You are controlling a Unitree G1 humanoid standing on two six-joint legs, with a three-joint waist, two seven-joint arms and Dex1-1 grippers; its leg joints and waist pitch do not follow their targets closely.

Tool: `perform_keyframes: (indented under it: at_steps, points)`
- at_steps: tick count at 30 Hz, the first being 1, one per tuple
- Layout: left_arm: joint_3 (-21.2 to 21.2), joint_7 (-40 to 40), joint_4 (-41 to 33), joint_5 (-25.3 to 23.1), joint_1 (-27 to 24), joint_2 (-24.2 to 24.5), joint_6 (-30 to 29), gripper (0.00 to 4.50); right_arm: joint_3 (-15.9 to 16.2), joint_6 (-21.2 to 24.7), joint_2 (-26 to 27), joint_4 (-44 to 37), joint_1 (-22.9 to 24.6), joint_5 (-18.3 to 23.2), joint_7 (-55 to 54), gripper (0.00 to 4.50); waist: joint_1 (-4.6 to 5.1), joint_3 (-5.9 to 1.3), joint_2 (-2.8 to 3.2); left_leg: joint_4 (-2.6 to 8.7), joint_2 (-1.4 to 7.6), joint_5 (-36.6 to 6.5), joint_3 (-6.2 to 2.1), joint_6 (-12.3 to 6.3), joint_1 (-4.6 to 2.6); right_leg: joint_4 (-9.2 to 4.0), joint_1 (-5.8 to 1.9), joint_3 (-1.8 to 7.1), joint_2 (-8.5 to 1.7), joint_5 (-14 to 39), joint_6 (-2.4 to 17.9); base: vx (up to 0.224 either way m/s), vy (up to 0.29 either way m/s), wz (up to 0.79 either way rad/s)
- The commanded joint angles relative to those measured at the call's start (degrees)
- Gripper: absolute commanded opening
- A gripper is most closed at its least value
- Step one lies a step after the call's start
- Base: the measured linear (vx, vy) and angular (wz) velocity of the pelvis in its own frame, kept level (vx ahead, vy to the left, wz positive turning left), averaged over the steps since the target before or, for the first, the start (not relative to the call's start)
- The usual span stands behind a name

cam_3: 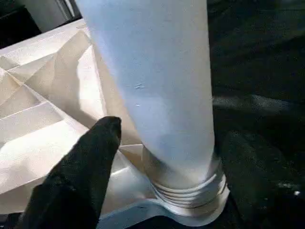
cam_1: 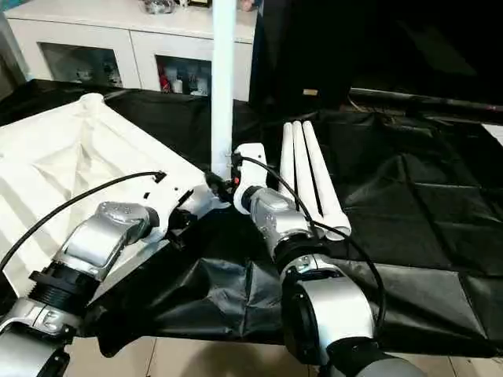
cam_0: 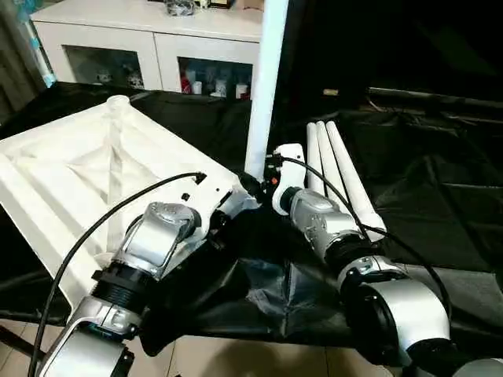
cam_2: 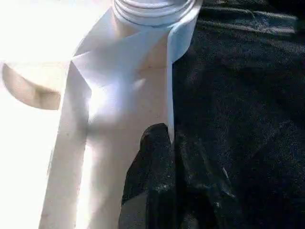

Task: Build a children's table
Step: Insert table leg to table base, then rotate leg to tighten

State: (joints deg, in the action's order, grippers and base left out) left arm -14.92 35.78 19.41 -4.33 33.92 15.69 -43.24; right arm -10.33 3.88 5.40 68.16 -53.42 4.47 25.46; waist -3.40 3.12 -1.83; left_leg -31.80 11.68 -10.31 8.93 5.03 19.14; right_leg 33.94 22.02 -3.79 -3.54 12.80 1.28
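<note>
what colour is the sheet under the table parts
Black, a crinkled, slightly shiny sheet; best seen in the right eye view.

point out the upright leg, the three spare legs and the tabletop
upright leg (cam_0: 263, 94), left eye view, middle of its shaft
spare legs (cam_0: 339, 169), left eye view, shaft of the middle one
tabletop (cam_0: 75, 169), left eye view, ribbed underside

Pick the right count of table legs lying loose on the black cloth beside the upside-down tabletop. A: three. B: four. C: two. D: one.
A: three loose legs lie side by side on the black cloth, while a fourth leg stands upright in a corner socket of the tabletop.
</note>
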Motion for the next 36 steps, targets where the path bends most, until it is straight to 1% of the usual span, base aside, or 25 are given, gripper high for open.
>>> perform_keyframes:
  at_steps: [1, 3, 5, 8, 9, 10, 12, 14, 15, 16, 17, 18, 19, 21, 22, 23, 25, 26, 28, 29, 31, 32, 33, 34, 36]
  points:
    - [-1.98, 0.82, -2.42, 0.85, 2.10, -1.54, 2.73, 0.00, 2.13, 2.86, 4.09, 4.47, 1.04, 0.05, 4.53, 3.82, 0.00, -2.12, 1.13, 4.56, 1.44, -26.24, -0.79, 1.81, -0.49, -5.82, -0.43, 2.50, -4.77, 27.20, 6.52, 0.000, 0.000, 0.00]
    - [-2.19, 1.43, -3.06, 0.66, 1.82, -1.06, 2.98, 0.00, 2.26, 2.42, 3.63, 4.09, 0.59, 0.15, 6.18, 3.94, -0.01, -2.19, 1.07, 4.52, 1.47, -26.02, -0.73, 1.80, -0.51, -5.67, -0.46, 2.59, -4.79, 26.15, 7.05, 0.000, 0.000, 0.00]
    - [-2.25, 1.61, -3.16, 0.61, 1.79, -0.95, 3.12, 0.00, 2.33, 2.30, 3.50, 4.01, 0.50, 0.10, 6.52, 4.16, -0.03, -2.27, 1.10, 4.57, 1.54, -24.06, -0.58, 1.71, -0.23, -5.31, -0.76, 2.71, -4.76, 23.24, 8.03, 0.000, 0.000, 0.00]
    - [-2.84, 3.44, -3.85, 0.71, 1.42, 0.06, 5.05, 0.00, 3.48, 0.97, 2.20, 3.50, 0.14, -1.46, 7.64, 4.40, -0.16, -2.34, 1.04, 4.42, 1.46, -22.60, -0.30, 1.28, -0.25, -5.27, -0.82, 2.86, -4.83, 22.57, 8.28, 0.000, 0.000, 0.00]
    - [-2.96, 4.14, -4.28, 0.80, 1.16, 0.54, 5.39, 0.00, 4.02, 0.50, 1.41, 3.29, 0.00, -2.12, 8.05, 4.40, -0.27, -2.53, 1.19, 4.37, 1.59, -20.02, -0.22, 1.14, -0.02, -4.92, -1.07, 2.92, -4.85, 20.25, 8.70, 0.000, 0.000, 0.00]
    - [-3.14, 5.54, -5.13, 1.17, 0.52, 1.39, 5.94, 0.00, 4.94, -0.06, 0.03, 2.81, -0.01, -3.01, 9.28, 4.40, -0.23, -2.61, 1.11, 4.30, 1.58, -19.21, -0.11, 1.02, -0.03, -4.85, -1.08, 2.91, -4.73, 19.21, 8.97, 0.000, 0.000, 0.00]
    - [-3.62, 7.78, -6.25, 1.50, -0.48, 2.94, 7.76, 0.00, 6.47, -0.91, -2.27, 1.94, 0.14, -4.28, 12.01, 4.40, -0.31, -2.82, 1.25, 4.08, 1.72, -17.65, 0.10, 0.60, -0.01, -4.50, -1.18, 2.96, -4.63, 16.46, 10.15, 0.000, 0.000, 0.00]
    - [-4.03, 9.10, -6.88, 1.49, -1.12, 4.16, 9.01, 0.00, 7.47, -1.54, -4.03, 1.20, 0.42, -5.05, 14.65, 4.40, -0.50, -3.20, 1.20, 3.77, 1.76, -14.88, 0.41, -0.10, 0.04, -4.02, -1.27, 2.93, -4.44, 11.84, 11.56, 0.064, -0.019, 0.08]
    - [-4.11, 9.40, -7.11, 1.50, -1.33, 4.54, 8.96, 0.00, 7.77, -1.77, -4.66, 0.94, 0.53, -5.29, 15.56, 4.40, -0.56, -3.55, 1.35, 3.48, 1.75, -11.97, 0.61, -0.44, 0.22, -3.34, -1.55, 2.90, -4.24, 6.93, 12.71, 0.068, -0.018, 0.08]
    - [-4.10, 9.92, -7.56, 1.66, -1.65, 5.05, 8.89, 0.00, 8.09, -2.03, -5.61, 0.43, 0.71, -5.48, 16.90, 4.40, -0.63, -4.05, 1.34, 3.04, 1.74, -6.60, 0.68, -1.11, 0.83, -2.22, -2.17, 2.80, -4.11, -0.81, 13.91, 0.059, -0.013, 0.00]
    - [-4.11, 10.31, -7.84, 1.80, -1.87, 5.42, 8.97, 0.00, 8.28, -2.24, -6.25, 0.11, 0.83, -5.62, 17.84, 4.40, -0.91, -4.12, 1.26, 2.67, 1.49, -2.95, 0.82, -2.17, 1.17, -1.64, -2.29, 2.69, -3.82, -6.92, 14.87, 0.000, 0.000, 0.00]
    - [-4.23, 11.00, -8.23, 1.93, -2.14, 5.95, 9.59, 0.00, 8.40, -2.38, -7.05, -0.30, 0.98, -5.66, 19.02, 4.40, -1.06, -4.19, 1.25, 2.48, 1.43, -1.88, 0.94, -2.64, 1.04, -1.41, -2.20, 2.69, -3.72, -9.23, 15.44, 0.051, -0.007, -0.01]
    - [-4.27, 11.21, -8.35, 1.96, -2.23, 6.11, 9.79, 0.00, 8.44, -2.42, -7.29, -0.42, 1.03, -5.67, 19.38, 4.40, -1.32, -4.33, 1.22, 2.21, 1.35, -0.48, 1.08, -3.61, 0.95, -1.15, -2.28, 2.68, -3.75, -12.29, 16.50, 0.000, 0.000, 0.00]
    - [-4.32, 11.52, -8.54, 2.02, -2.35, 6.37, 10.05, 0.00, 8.50, -2.50, -7.68, -0.61, 1.10, -5.68, 19.98, 4.40, -1.51, -4.52, 1.21, 2.01, 1.36, 1.26, 1.06, -4.70, 1.05, -0.76, -2.39, 2.60, -3.71, -15.41, 17.40, 0.027, 0.002, 0.02]
    - [-4.40, 12.92, -9.73, 2.37, -3.01, 7.66, 10.25, 0.00, 8.94, -3.02, -9.47, -1.91, 1.67, -5.64, 23.36, 4.40, -1.58, -4.57, 1.13, 1.92, 1.40, 1.70, 1.06, -5.18, 1.12, -0.67, -2.49, 2.54, -3.75, -16.09, 17.62, 0.000, 0.000, 0.00]
    - [-4.40, 12.92, -9.73, 2.37, -3.01, 7.66, 10.25, 0.00, 8.94, -3.02, -9.47, -1.91, 1.67, -5.64, 23.36, 4.40, -1.60, -4.57, 1.12, 1.87, 1.43, 1.77, 1.00, -5.41, 1.26, -0.59, -2.60, 2.48, -3.76, -16.15, 17.63, 0.000, 0.000, 0.00]
    - [-4.47, 13.97, -10.51, 2.54, -3.47, 8.58, 10.79, 0.00, 9.41, -3.28, -10.57, -2.96, 2.14, -5.35, 25.84, 4.40, -1.67, -4.35, 1.21, 1.78, 1.58, 0.98, 1.06, -5.69, 1.35, -0.68, -2.46, 2.40, -3.72, -14.92, 17.65, 0.000, 0.000, 0.00]
    - [-4.43, 15.56, -11.48, 3.07, -4.10, 9.68, 11.49, 0.00, 10.11, -3.84, -11.88, -4.60, 2.91, -5.00, 29.19, 4.40, -1.73, -4.14, 1.20, 1.88, 1.77, -1.97, 1.09, -5.17, 1.38, -0.95, -2.46, 2.39, -3.89, -10.98, 17.37, 0.000, 0.000, 0.00]
    - [-4.54, 16.64, -11.86, 3.19, -4.43, 10.38, 12.71, 0.00, 10.38, -3.93, -12.38, -5.32, 3.24, -4.73, 30.75, 4.40, -1.77, -3.93, 1.27, 2.06, 1.91, -5.09, 1.14, -3.93, 1.29, -1.30, -2.32, 2.45, -4.02, -6.18, 16.87, 0.000, 0.000, 0.00]
    - [-4.60, 17.55, -12.22, 3.32, -4.71, 10.89, 13.36, 0.00, 10.39, -3.93, -12.70, -5.71, 3.37, -4.43, 31.65, 4.40, -1.79, -3.83, 1.34, 2.14, 1.96, -6.09, 1.13, -3.52, 1.22, -1.43, -2.22, 2.46, -4.02, -4.68, 16.62, 0.000, 0.000, 0.00]
    - [-4.72, 20.01, -13.42, 4.03, -5.49, 12.19, 13.99, 0.00, 10.22, -3.81, -13.50, -6.71, 3.69, -3.58, 34.13, 4.40, -1.79, -3.68, 1.27, 2.32, 1.99, -8.59, 1.09, -2.21, 1.15, -1.80, -2.18, 2.58, -4.20, 0.22, 15.63, 0.000, 0.000, 0.00]
    - [-4.72, 20.49, -13.60, 4.20, -5.62, 12.42, 14.06, 0.00, 10.24, -3.78, -13.65, -6.91, 3.75, -3.47, 34.75, 4.40, -1.84, -3.59, 1.29, 2.29, 2.01, -9.07, 1.12, -1.78, 1.16, -1.89, -2.05, 2.65, -4.21, 1.64, 15.29, 0.000, 0.000, 0.00]
    - [-4.72, 20.76, -13.70, 4.30, -5.70, 12.55, 14.10, 0.00, 10.25, -3.77, -13.74, -7.02, 3.79, -3.41, 35.09, 4.40, -1.85, -3.57, 1.42, 2.30, 2.01, -9.26, 1.13, -1.63, 1.12, -1.92, -1.98, 2.66, -4.19, 2.15, 15.24, 0.000, 0.000, 0.00]
    - [-4.72, 20.76, -13.70, 4.30, -5.70, 12.55, 14.10, 0.00, 10.25, -3.77, -13.74, -7.02, 3.79, -3.41, 35.09, 4.40, -1.83, -3.58, 1.39, 2.26, 1.96, -9.41, 1.21, -1.35, 1.11, -1.96, -1.91, 2.68, -4.08, 2.48, 15.05, 0.000, 0.000, 0.00]
    - [-4.88, 21.68, -13.86, 4.51, -5.92, 13.05, 15.11, 0.00, 10.48, -3.76, -14.00, -7.44, 4.01, -3.25, 36.59, 4.40, -1.84, -3.65, 1.39, 2.17, 1.86, -8.92, 1.19, -1.17, 1.23, -1.84, -2.01, 2.66, -4.03, 2.16, 14.93, 0.000, 0.000, 0.00]
